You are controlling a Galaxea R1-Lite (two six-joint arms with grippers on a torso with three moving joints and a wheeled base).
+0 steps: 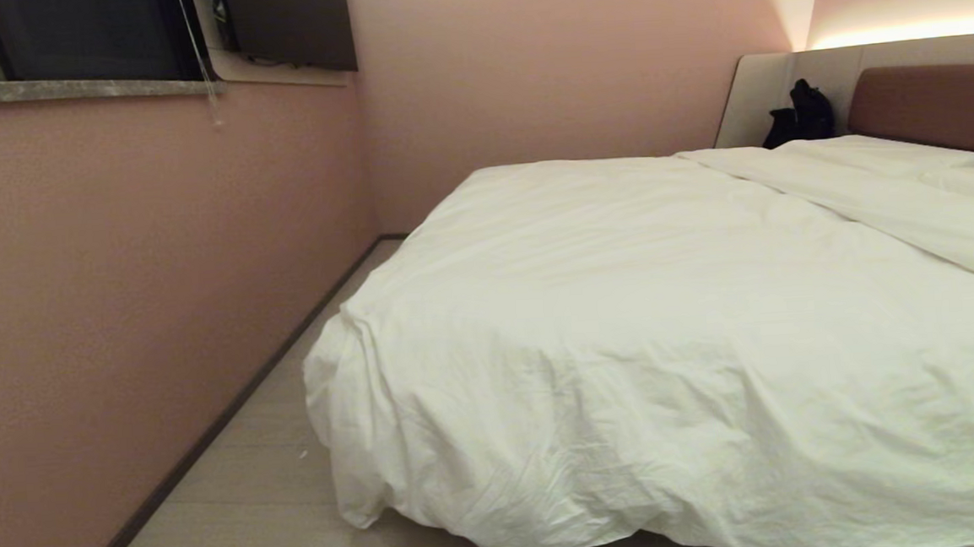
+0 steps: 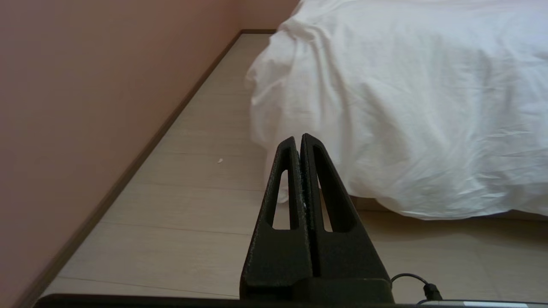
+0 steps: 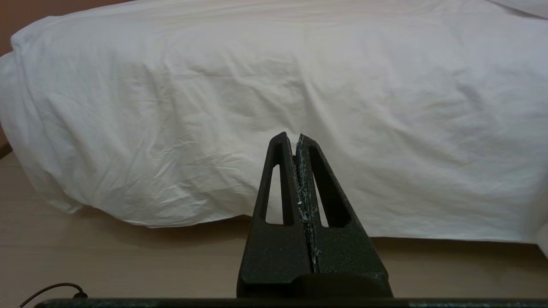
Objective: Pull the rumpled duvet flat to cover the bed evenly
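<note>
white folds of the duvet (image 1: 669, 347) fill the foreground of the head view, spilling over the foot of the bed (image 1: 933, 107) and hanging down to just above the pale plank floor (image 1: 248, 508). its near corner, on the robot's left, bunches into a puffy, creased lump that droops lowest. across the top the cover lies broad and softly wrinkled, while toward the brown headboard a long raised fold runs on a slant, with a flatter white stretch beyond it. a small dark object (image 1: 800, 115) sits by the pale surround panel at the head end; what it is cannot be told.

both arms are out of the head view. the left gripper (image 2: 299, 137), seen from its wrist, has its two black fingers pressed together on nothing, pointing toward the drooping corner and well short of it, above bare floor. the right gripper (image 3: 290, 136) is likewise clenched and empty, aimed at the middle of the hanging foot edge, with a strip of floor between it and the cloth.

along the robot's left a pink wall (image 1: 117, 313) runs with a dark skirting strip (image 1: 209, 434), leaving a narrowing aisle of floor between wall and bed that reaches to the far corner. a window ledge (image 1: 78, 89) sits high on that wall. a shadowed gap shows beneath the hanging hem.
</note>
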